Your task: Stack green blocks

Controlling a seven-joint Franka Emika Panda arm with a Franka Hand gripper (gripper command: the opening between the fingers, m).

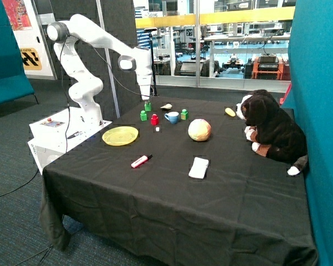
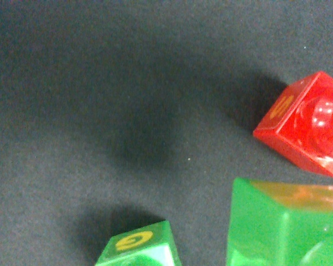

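end effector (image 1: pixel 147 102) grips green block (image 1: pixel 147 106) | upright | others (image 1: pixel 144 116) unstacked

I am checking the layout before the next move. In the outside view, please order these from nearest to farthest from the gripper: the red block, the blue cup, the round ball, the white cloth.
1. Small red plastic block: just in front of the gripper.
2. Blue cup: beside the red block.
3. Round yellowish ball: mid-table.
4. White folded cloth: near the front edge.
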